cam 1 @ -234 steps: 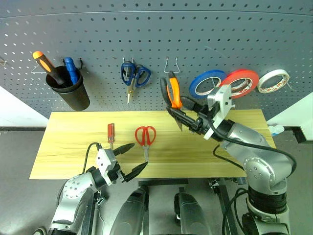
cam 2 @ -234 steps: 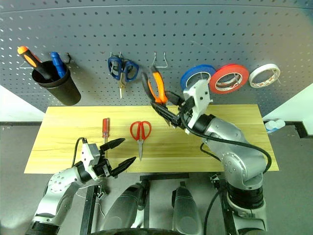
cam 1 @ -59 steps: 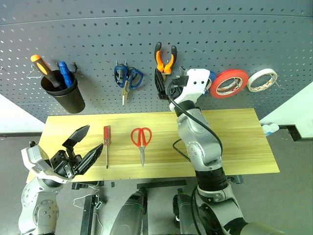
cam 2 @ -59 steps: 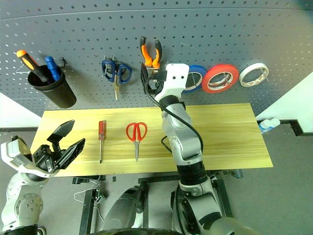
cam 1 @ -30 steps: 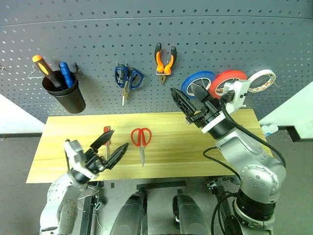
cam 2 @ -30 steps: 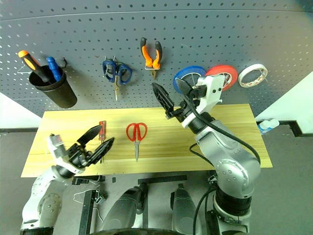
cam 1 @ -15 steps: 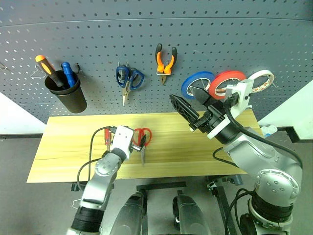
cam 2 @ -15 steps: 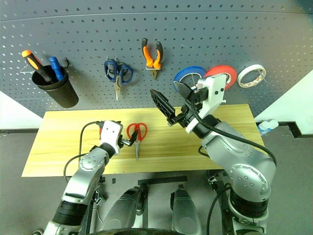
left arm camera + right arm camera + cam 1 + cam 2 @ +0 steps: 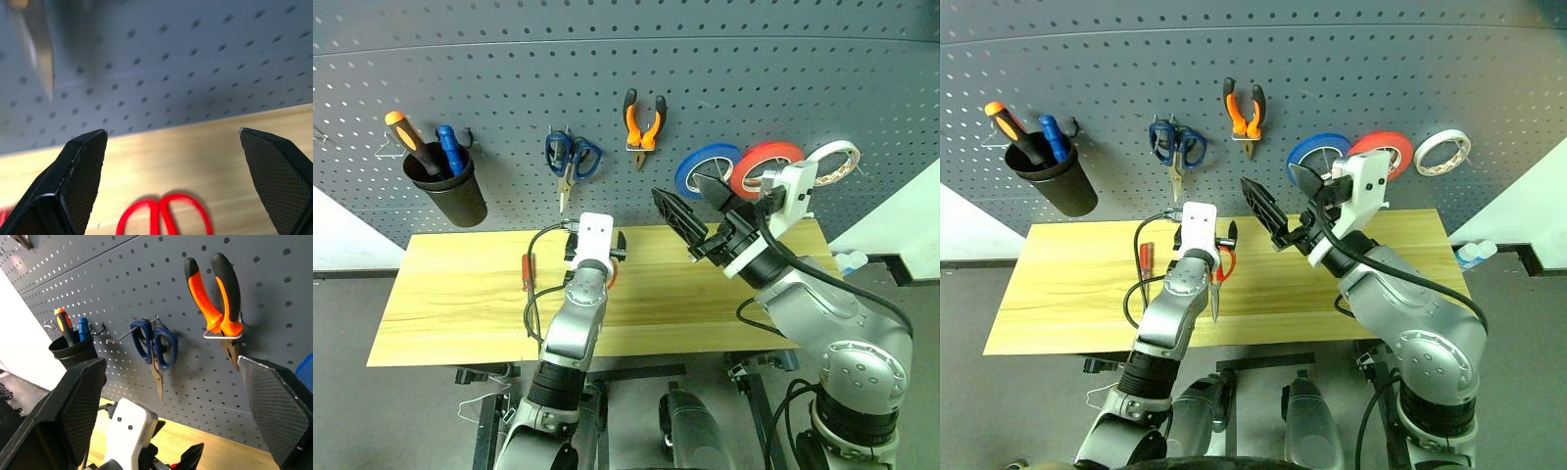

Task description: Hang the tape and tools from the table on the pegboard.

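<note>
Left eye view: screwdrivers (image 9: 423,145) in black cup (image 9: 448,195)

Even bright light; soft shadows on pegboard (image 9: 509,59); left wrist view blurred.

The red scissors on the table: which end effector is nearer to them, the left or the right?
Left. The left end effector is open just above the red scissors on the table. The right end effector is open, raised toward the pegboard.

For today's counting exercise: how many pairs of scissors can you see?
2: blue-handled scissors hanging on the pegboard; red-handled scissors on the table, before the left gripper.
</note>
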`<state>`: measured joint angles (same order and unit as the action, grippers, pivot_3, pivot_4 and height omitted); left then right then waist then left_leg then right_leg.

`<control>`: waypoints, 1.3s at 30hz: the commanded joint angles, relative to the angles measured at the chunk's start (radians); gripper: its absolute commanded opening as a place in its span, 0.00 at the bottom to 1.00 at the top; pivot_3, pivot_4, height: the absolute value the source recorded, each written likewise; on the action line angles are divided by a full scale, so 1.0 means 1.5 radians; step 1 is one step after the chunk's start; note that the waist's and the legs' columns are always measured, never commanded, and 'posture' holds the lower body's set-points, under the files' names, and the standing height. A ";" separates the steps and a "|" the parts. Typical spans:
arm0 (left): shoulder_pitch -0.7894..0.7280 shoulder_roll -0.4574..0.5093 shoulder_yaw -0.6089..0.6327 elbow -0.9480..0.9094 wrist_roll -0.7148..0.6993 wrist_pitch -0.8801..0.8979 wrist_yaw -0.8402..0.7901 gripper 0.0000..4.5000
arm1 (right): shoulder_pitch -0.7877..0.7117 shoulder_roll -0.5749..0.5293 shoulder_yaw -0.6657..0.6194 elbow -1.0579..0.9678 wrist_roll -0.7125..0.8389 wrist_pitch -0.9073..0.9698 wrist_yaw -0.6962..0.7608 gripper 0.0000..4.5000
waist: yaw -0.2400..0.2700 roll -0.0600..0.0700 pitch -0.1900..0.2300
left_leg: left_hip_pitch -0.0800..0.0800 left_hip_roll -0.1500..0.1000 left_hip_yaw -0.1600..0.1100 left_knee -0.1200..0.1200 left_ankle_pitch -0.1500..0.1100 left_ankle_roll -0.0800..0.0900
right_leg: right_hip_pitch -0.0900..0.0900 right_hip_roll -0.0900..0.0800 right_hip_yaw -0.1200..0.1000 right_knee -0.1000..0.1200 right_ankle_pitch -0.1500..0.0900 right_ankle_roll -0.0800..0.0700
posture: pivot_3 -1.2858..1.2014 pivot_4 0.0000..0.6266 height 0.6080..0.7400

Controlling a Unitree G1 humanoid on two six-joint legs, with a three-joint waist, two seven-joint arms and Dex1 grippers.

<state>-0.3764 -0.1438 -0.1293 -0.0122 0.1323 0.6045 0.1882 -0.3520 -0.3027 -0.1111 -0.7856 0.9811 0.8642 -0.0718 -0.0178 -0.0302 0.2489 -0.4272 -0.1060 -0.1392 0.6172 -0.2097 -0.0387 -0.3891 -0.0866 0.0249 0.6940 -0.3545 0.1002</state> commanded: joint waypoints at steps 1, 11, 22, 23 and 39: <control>0.053 -0.042 -0.016 -0.036 -0.009 0.059 0.007 1.00 | 0.001 -0.004 0.003 -0.035 -0.001 -0.021 -0.007 1.00 | 0.000 0.000 0.000 | 0.000 0.000 0.000 0.000 0.000 0.000 | 0.000 0.000 0.000 0.000 0.000 0.000 | 0.50 0.28 1.00; 0.086 -0.046 -0.026 -0.068 -0.016 0.210 0.028 1.00 | 0.009 -0.013 0.002 -0.048 0.005 -0.025 -0.025 1.00 | 0.000 0.000 -0.001 | 0.000 0.000 0.000 0.005 0.000 0.000 | 0.000 0.000 0.000 0.004 0.000 0.000 | 0.49 0.28 1.00; 0.098 -0.069 -0.017 -0.040 -0.048 0.307 0.048 1.00 | 0.419 -0.395 -0.317 -0.161 0.240 0.065 0.257 1.00 | -0.002 0.002 -0.003 | -0.004 -0.001 0.002 0.010 -0.005 0.008 | 0.001 0.000 0.000 0.003 0.001 0.002 | 0.47 0.30 1.00; 0.097 -0.070 -0.014 -0.037 -0.052 0.310 0.050 1.00 | 0.465 -0.411 -0.356 -0.164 0.236 0.065 0.293 1.00 | -0.005 0.002 -0.003 | -0.003 0.000 0.003 0.010 -0.005 0.008 | 0.001 0.000 0.000 0.003 0.001 0.002 | 0.46 0.30 1.00; 0.086 -0.075 0.013 0.000 -0.084 0.327 0.102 1.00 | 0.623 -0.427 -0.522 -0.125 0.127 -0.016 0.490 1.00 | -0.013 0.001 -0.005 | 0.000 0.001 0.002 0.020 -0.007 0.013 | 0.012 0.002 0.000 -0.006 0.007 0.010 | 0.46 0.30 1.00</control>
<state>-0.3497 -0.1315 -0.0965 -0.0068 0.0101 1.1003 0.3272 0.5875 -0.9343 -0.8721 -0.9756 1.1777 0.8644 0.6552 -0.0370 -0.0282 0.2421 -0.4276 -0.1048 -0.1353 0.6465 -0.2212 -0.0189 -0.3708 -0.0840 0.0256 0.6842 -0.3433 0.1151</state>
